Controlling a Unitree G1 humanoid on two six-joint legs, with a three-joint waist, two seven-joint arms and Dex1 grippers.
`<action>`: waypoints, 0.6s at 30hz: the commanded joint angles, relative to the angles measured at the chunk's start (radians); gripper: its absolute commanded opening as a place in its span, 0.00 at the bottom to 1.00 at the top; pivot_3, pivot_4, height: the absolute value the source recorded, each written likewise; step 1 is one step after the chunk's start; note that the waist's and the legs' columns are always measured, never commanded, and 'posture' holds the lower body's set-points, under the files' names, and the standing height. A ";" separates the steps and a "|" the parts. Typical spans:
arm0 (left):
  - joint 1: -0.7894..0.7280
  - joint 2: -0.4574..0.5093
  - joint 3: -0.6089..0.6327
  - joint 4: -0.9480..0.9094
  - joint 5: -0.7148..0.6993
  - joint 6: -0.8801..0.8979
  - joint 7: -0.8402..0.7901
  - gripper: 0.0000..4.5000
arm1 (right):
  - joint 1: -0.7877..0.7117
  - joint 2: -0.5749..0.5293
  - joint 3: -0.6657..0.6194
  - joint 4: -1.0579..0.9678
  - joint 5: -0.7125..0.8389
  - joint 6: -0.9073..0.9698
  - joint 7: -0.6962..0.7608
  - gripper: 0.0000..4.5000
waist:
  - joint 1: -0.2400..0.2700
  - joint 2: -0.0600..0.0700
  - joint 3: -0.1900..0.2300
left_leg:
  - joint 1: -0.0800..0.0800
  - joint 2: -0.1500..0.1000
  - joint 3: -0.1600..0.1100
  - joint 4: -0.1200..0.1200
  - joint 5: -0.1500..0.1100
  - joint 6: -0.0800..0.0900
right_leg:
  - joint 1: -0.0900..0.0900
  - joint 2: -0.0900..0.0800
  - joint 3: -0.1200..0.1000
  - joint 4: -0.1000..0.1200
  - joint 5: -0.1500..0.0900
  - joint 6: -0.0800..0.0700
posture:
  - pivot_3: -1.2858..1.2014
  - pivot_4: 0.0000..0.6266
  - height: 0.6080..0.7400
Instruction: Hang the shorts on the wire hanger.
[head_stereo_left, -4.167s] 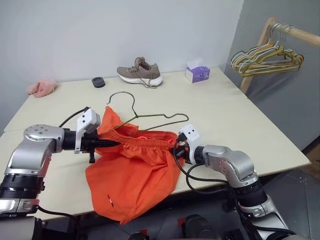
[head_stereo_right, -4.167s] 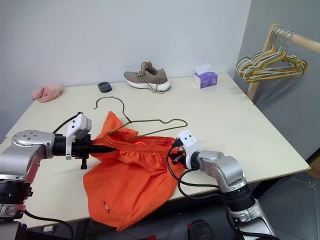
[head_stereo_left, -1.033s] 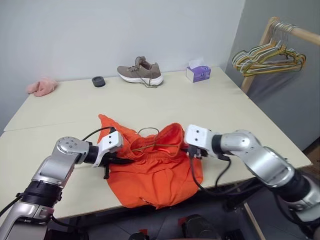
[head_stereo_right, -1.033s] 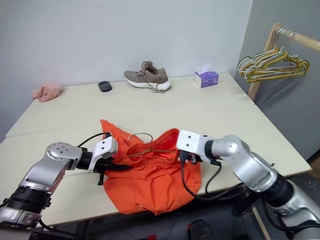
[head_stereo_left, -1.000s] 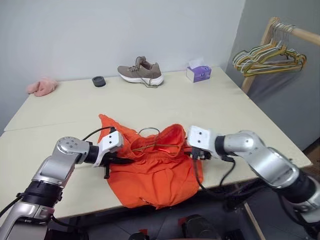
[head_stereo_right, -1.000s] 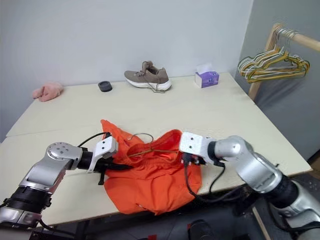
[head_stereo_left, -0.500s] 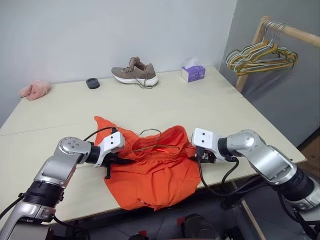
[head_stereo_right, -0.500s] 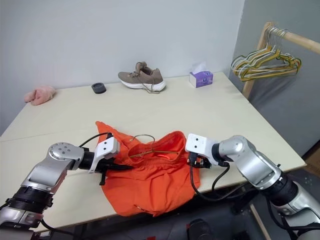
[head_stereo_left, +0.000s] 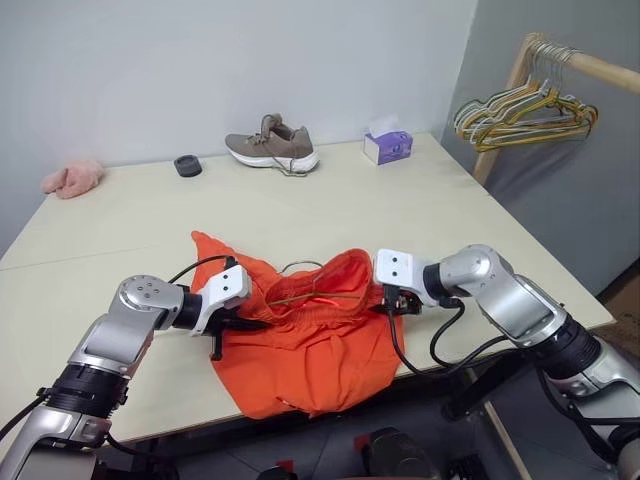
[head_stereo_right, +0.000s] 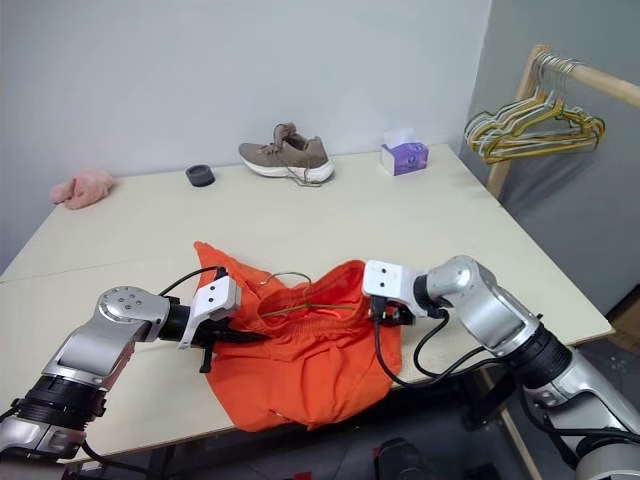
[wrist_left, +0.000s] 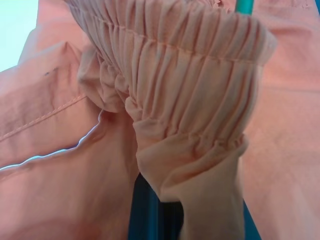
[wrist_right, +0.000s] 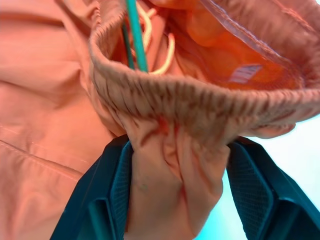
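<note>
A: What could go wrong from here?

B: I judge the wire hanger (head_stereo_left: 310, 291) is the weak point; most of it lies buried inside the shorts (head_stereo_left: 300, 335), with its hook poking out above the waistband toward the far side of the bench (head_stereo_left: 420, 215); if the two claws pull the waistband unevenly, the hanger could slide out of the opening, or a corner of it could snag in the fabric.

A: And the grips?

B: The left claw (head_stereo_left: 248, 323) is clamped tight on the waistband's left end; in its wrist view the gathered elastic bunches right over the fingers. The right claw (head_stereo_right: 388, 318) has the waistband's right end between its fingers (wrist_right: 252, 192), which stand fairly wide apart, not yet closed on the cloth; that end looks the likelier to slip, I'd guess.

A: Where do the shorts lie?

B: At the near edge of the bench, stretched between the claws, the legs drooping over the edge; their hanging weight could drag them off if the left hold fails. The right wrist view shows the wire just inside the waistband, close to that claw.
</note>
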 joint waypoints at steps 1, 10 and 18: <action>-0.023 -0.014 0.008 -0.039 -0.023 0.009 -0.001 0.00 | -0.019 0.031 0.034 0.007 -0.031 -0.038 0.025 0.54 | -0.001 0.000 0.000 | 0.000 0.000 0.000 0.000 0.000 0.000 | 0.000 0.000 0.000 0.000 0.000 0.000 | 0.40 0.00 1.00; -0.033 -0.039 0.020 -0.046 -0.031 0.015 0.004 0.00 | -0.031 0.070 0.044 0.046 -0.074 -0.078 0.058 0.00 | -0.001 0.000 0.000 | 0.000 0.000 0.000 0.001 0.000 0.000 | 0.001 0.000 0.000 0.000 0.000 0.000 | 0.40 0.00 1.00; -0.070 -0.077 0.077 0.010 -0.073 0.042 0.047 0.22 | -0.020 0.037 -0.013 0.018 -0.063 -0.063 0.096 0.00 | -0.001 0.000 -0.001 | 0.000 0.000 -0.001 0.003 0.000 0.000 | 0.001 0.000 -0.001 0.000 0.001 0.001 | 0.40 0.00 1.00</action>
